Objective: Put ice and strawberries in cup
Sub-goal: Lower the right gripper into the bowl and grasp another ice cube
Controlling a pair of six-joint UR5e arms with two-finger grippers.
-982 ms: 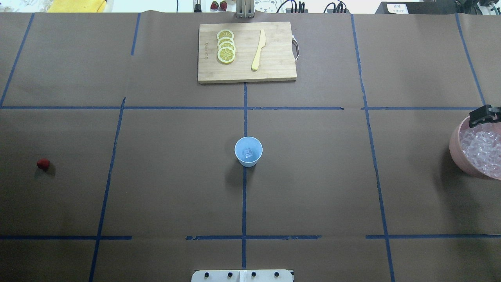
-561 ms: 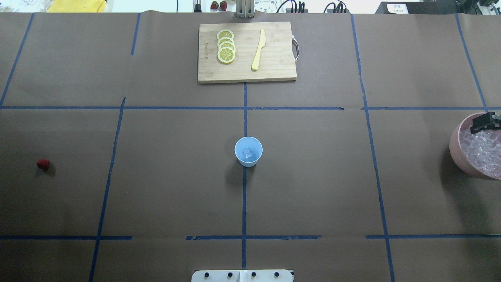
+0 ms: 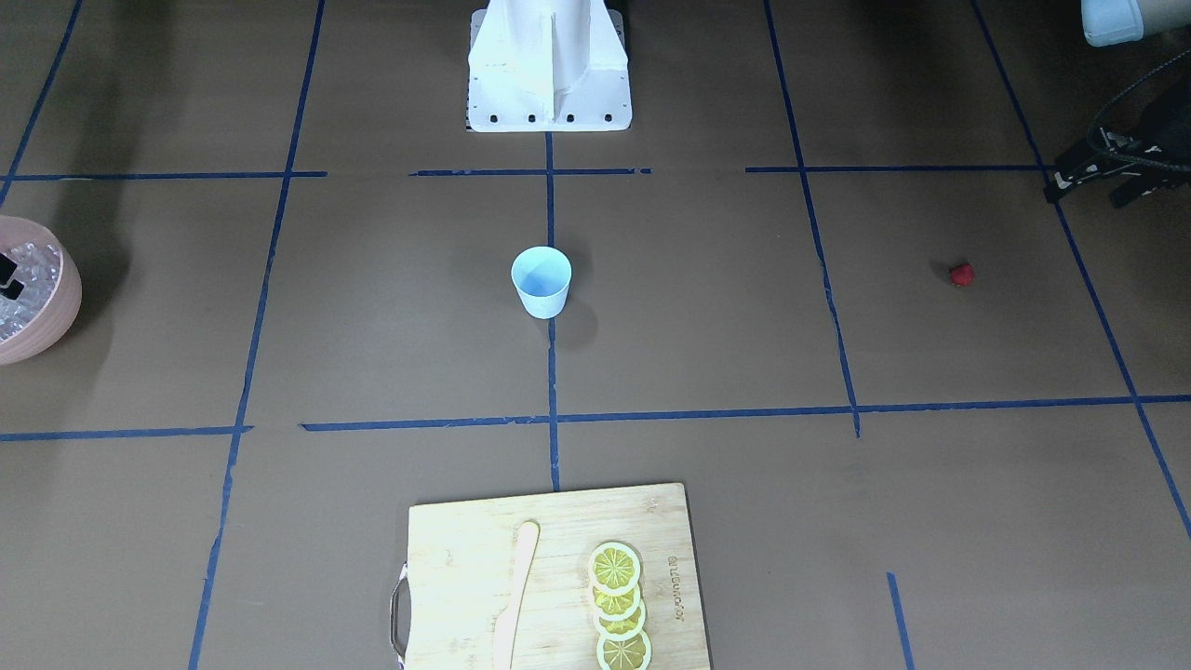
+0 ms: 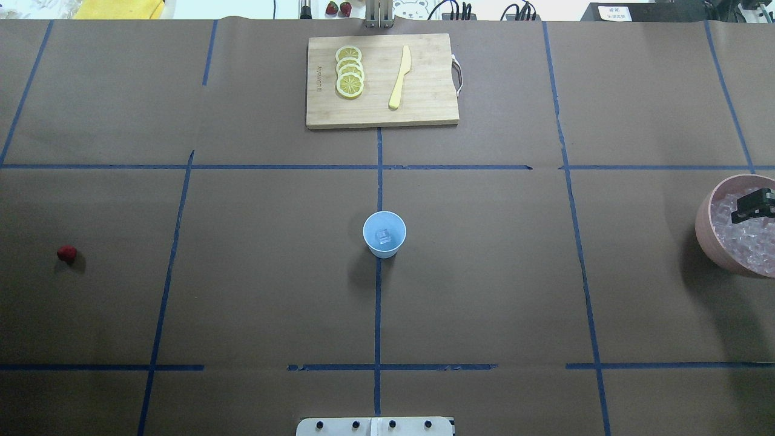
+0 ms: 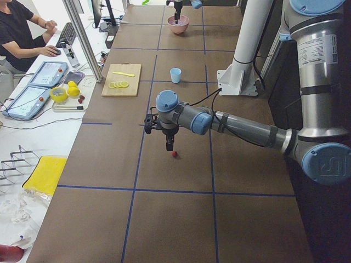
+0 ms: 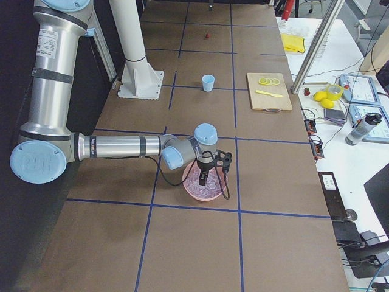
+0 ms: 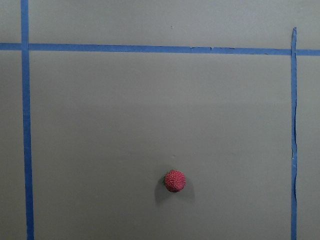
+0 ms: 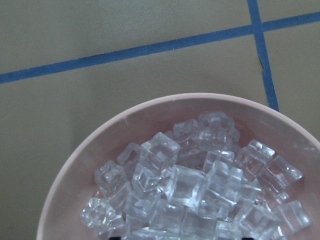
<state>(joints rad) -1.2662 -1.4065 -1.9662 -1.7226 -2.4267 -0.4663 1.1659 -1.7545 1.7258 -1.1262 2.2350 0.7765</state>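
The light-blue cup (image 4: 384, 234) stands upright at the table's middle with one ice cube (image 4: 383, 237) in it; it also shows in the front view (image 3: 541, 281). The pink bowl (image 4: 703, 233) at the right edge holds several ice cubes (image 8: 190, 190). My right gripper (image 4: 751, 204) hangs low over that ice (image 6: 213, 175), fingers apart, holding nothing. The red strawberry (image 4: 66, 254) lies on the table at the far left (image 7: 175, 180). My left gripper (image 3: 1079, 197) hovers high above the table and to the side of it (image 5: 170, 143), fingers apart and empty.
A wooden cutting board (image 4: 424, 103) with lemon slices (image 4: 350, 71) and a yellow knife (image 4: 400, 77) lies at the far middle. The robot base (image 3: 549, 65) is at the near edge. An operator (image 5: 22, 33) sits past the far edge.
My right gripper has moved from the bowl's far rim to over the ice and lower. The cup and the strawberry have not moved.
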